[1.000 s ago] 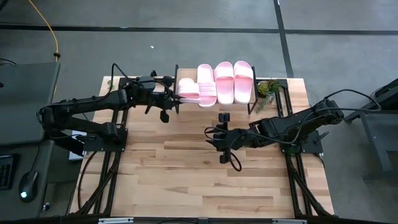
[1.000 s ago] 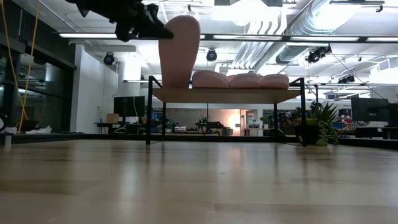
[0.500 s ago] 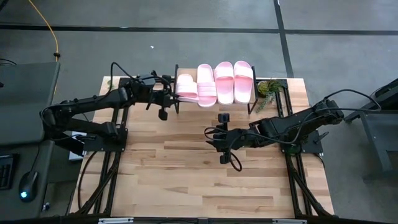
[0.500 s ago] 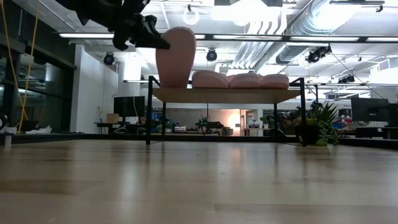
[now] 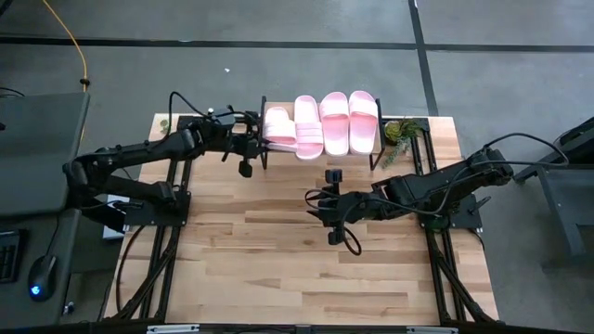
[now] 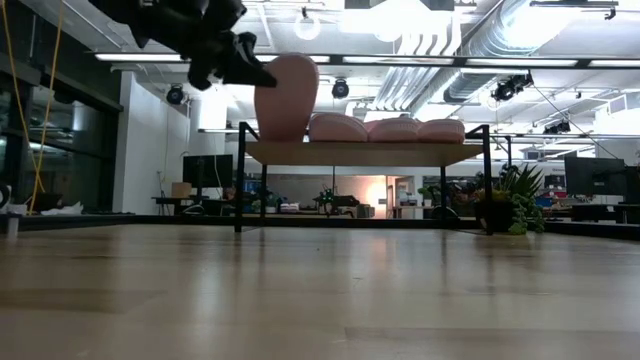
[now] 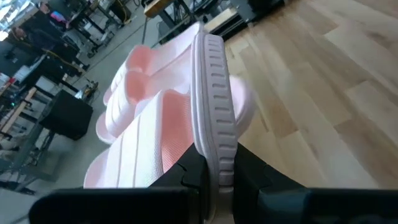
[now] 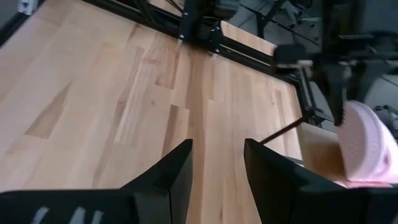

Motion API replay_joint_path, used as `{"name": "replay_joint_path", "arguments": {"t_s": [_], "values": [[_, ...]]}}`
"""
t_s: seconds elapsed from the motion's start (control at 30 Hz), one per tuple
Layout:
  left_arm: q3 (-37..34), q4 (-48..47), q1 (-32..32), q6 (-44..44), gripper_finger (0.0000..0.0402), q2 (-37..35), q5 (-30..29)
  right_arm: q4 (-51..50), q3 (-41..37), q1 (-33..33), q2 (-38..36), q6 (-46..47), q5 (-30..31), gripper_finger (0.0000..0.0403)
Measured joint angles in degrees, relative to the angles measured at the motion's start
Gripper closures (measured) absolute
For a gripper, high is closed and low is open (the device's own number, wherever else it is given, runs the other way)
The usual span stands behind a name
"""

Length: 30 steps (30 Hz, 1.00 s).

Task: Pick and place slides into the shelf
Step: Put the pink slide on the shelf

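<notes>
Across the wooden tabletop (image 5: 278,269), the near half lies bare from edge to edge, with open boards in front of both arms. At the far edge stands the shelf (image 5: 320,153), its plank top on thin black legs, with a small green plant (image 5: 401,132) just beside its right end. Three pale pink slides (image 5: 336,121) lie flat side by side on the plank, filling its middle and right part; in the low view they sit as low humps (image 6: 390,129), and the space under the plank is open. The fourth slide (image 5: 276,125) is at the shelf's left end, standing on edge and tilted (image 6: 285,95), its lower end at the plank. The left gripper (image 5: 249,144) is clamped narrowly on that slide's ribbed sole edge (image 7: 214,118), just outside the shelf's left leg. The right gripper (image 5: 320,206) hangs over the middle of the table, well apart from the shelf, its fingers (image 8: 171,174) parted with nothing between them.
</notes>
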Motion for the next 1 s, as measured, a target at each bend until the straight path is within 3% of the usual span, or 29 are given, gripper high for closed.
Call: {"name": "replay_joint_path", "arguments": {"t_s": [0.3, 0.8, 1.0], "values": [[0.09, 1.01, 4.44, -0.26, 0.0373, 3.70, 6.68, 0.00, 0.02, 0.02, 0.00, 0.04, -1.90, 0.0269], [0.05, -2.60, 5.28, 1.49, 0.0372, 3.88, 2.65, 0.00, 0.02, 0.01, 0.00, 0.48, -1.96, 0.0269], [-0.04, -3.06, 5.96, -0.03, 0.0352, 3.96, 2.55, 0.04, 0.02, 0.02, 0.00, 0.49, -1.95, 0.0269]]}}
